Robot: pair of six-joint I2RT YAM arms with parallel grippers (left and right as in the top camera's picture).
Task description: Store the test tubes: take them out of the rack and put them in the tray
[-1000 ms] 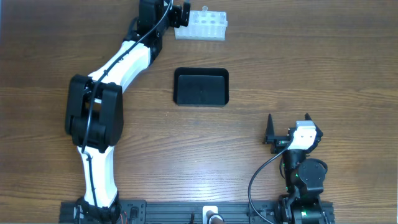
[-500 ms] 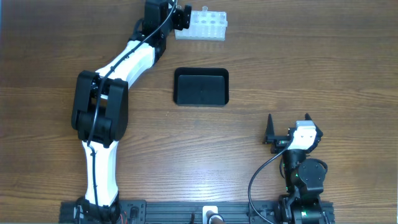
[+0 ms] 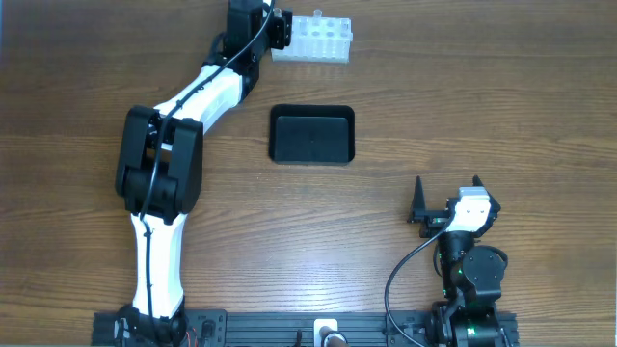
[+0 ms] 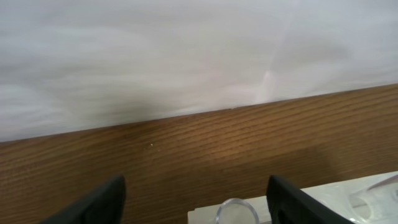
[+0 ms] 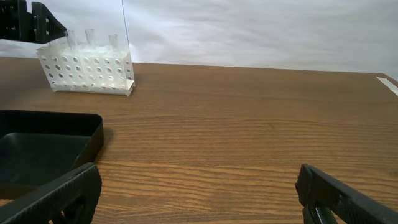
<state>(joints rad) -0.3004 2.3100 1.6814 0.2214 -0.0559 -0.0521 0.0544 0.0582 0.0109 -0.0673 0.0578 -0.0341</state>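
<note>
- Now I saw the left jaws spread at the rack (image 3: 311, 40), a test tube (image 4: 236, 213) rim between them.
- Right jaws were spread too, above the table (image 3: 482, 96).

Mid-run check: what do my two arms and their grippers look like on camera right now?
The left arm has white tubular links between bulky black joint housings, with a thin black cable along it. The right arm is mostly black with a white wrist block, a looping black cable and small green lights. The left gripper and right gripper have black, tapered fingers.
</note>
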